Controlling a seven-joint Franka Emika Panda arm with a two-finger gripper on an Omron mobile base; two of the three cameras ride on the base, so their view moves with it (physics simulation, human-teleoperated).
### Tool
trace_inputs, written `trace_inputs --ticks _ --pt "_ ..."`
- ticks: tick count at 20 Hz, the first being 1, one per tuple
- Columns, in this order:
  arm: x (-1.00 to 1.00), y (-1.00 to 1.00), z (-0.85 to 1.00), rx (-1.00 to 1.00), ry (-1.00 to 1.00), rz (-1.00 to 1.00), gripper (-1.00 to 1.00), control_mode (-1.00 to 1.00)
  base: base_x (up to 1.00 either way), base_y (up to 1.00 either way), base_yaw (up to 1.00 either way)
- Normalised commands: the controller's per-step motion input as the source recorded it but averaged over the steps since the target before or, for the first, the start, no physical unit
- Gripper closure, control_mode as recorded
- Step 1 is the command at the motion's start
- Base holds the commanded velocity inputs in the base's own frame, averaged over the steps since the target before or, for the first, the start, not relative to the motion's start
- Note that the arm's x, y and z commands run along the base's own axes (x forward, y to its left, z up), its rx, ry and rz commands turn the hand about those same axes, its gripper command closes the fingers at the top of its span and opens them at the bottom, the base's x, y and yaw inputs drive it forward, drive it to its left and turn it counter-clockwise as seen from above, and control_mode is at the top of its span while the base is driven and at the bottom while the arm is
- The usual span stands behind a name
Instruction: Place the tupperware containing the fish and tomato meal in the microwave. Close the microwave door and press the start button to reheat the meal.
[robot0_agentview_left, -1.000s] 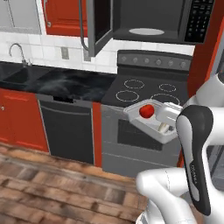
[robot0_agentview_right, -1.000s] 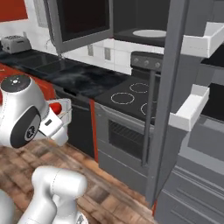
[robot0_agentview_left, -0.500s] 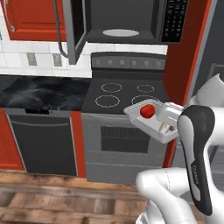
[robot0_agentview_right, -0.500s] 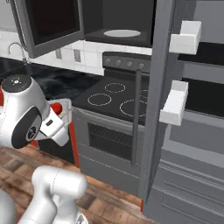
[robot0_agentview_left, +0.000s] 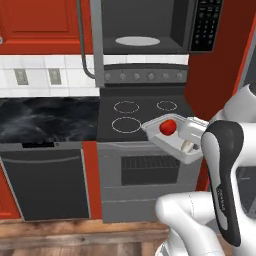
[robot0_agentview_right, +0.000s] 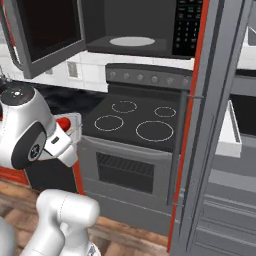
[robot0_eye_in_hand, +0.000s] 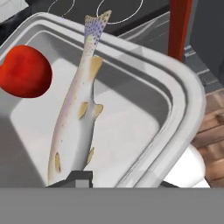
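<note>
The tupperware (robot0_agentview_left: 184, 156) hangs level in front of the stove, held at its right rim by my gripper (robot0_agentview_left: 190, 135), which is shut on it. Inside lie the red tomato (robot0_agentview_left: 168, 127) and the pale fish (robot0_agentview_left: 187, 146). In the hand view the tupperware's rim (robot0_eye_in_hand: 175, 87) runs between my fingertips (robot0_eye_in_hand: 78, 178), with the tomato (robot0_eye_in_hand: 25, 72) beside the long spotted fish (robot0_eye_in_hand: 74, 127). Above the stove the microwave (robot0_agentview_left: 145, 25) stands open, its white turntable plate (robot0_agentview_left: 137, 41) bare and its keypad (robot0_agentview_left: 205, 25) at the right. The microwave door (robot0_agentview_right: 45, 35) swings out to the left.
Below the microwave sits a stove with several burners (robot0_agentview_left: 127, 124) and an oven (robot0_agentview_left: 150, 170). A black counter (robot0_agentview_left: 45, 120) and a dishwasher (robot0_agentview_left: 47, 182) lie to the left. At the right a tall grey, red-edged door (robot0_agentview_right: 200, 125) stands open, with a white bin (robot0_agentview_right: 232, 132) behind it.
The whole picture has shifted as the base drove: stove and microwave now sit closer and more centred. The arm and the held tupperware keep the same pose.
</note>
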Motion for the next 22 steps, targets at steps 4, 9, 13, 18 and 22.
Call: trace_inputs --ticks 4,9,13,18,22 --pt "0.0 0.0 0.0 0.0 0.0 0.0 1.0 1.0 0.59 0.34 -0.23" --pt "0.0 0.0 0.0 0.0 0.0 0.0 1.0 1.0 0.66 0.21 -0.17" --pt "0.0 0.0 0.0 0.0 0.0 0.0 1.0 1.0 0.72 0.09 -0.1" --pt "0.0 0.0 0.0 0.0 0.0 0.0 1.0 1.0 0.7 0.02 -0.05" --pt "0.0 0.0 0.0 0.0 0.0 0.0 1.0 1.0 0.52 0.0 0.0"
